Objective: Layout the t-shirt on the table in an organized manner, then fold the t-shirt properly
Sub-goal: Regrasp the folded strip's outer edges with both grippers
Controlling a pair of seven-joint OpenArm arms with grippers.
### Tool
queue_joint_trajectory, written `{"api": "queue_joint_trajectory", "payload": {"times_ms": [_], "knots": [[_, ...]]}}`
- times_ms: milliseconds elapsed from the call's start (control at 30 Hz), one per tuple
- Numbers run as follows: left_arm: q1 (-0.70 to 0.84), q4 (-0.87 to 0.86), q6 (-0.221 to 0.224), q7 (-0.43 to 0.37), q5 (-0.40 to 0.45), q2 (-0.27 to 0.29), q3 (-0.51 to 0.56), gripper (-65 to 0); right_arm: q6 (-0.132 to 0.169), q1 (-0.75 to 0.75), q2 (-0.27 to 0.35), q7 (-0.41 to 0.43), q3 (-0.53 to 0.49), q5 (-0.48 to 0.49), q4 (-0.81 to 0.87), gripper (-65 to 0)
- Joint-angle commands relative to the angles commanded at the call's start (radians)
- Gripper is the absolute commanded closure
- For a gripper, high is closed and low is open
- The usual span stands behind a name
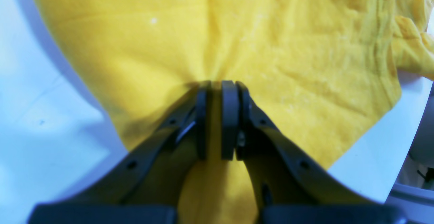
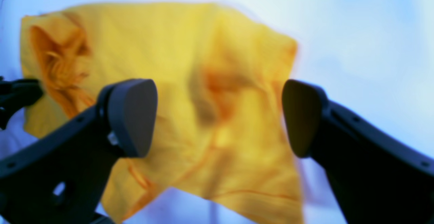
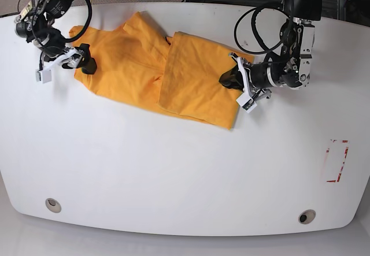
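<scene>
The orange-yellow t-shirt [image 3: 139,65] lies crumpled on the white table [image 3: 173,169] at the back, with its right part [image 3: 196,85] doubled over the rest. At the shirt's right edge, my left gripper [image 3: 226,80] is shut on a pinch of the fabric. The left wrist view shows the cloth [image 1: 237,30] clamped between the closed pads and bunching at the gripper [image 1: 217,83]. My right gripper [image 3: 81,61] stands open at the shirt's left edge. In the right wrist view the shirt [image 2: 176,47] lies below that gripper [image 2: 217,115], with nothing between its fingers.
Two round metal grommets [image 3: 53,204] [image 3: 307,216] sit near the table's front edge. A red-white tape rectangle [image 3: 336,160] marks the right side. Cables [image 3: 254,30] loop behind the left arm at the back edge.
</scene>
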Motion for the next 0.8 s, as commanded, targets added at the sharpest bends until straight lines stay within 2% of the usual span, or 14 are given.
{"api": "queue_joint_trajectory", "payload": {"times_ms": [100,300,467,667,767,800], "knots": [[0.002,0.000,0.000,0.000,0.000,0.000,0.000,-4.0,0.000,-0.006,0.023,0.014,0.014,-0.003,-0.041,-55.5],[0.002,0.000,0.000,0.000,0.000,0.000,0.000,-4.0,0.000,-0.025,0.026,0.051,-0.014,-0.005,-0.103,-55.5],[0.002,0.000,0.000,0.002,0.000,0.003,0.000,-4.0,0.000,-0.055,0.009,0.112,-0.138,-0.002,-0.121,-55.5],[0.002,0.000,0.000,0.002,0.000,0.005,0.002,-4.2,0.000,-0.078,-0.060,0.181,-0.253,-0.008,-0.092,-54.9],[0.002,0.000,0.000,0.002,0.000,0.005,0.002,-4.2,0.000,-0.078,-0.077,0.192,-0.270,-0.008,-0.091,-49.3],[0.002,0.000,0.000,0.003,0.000,0.005,0.002,-4.2,0.000,-0.077,-0.080,0.195,-0.272,-0.008,-0.091,-42.3]]}}
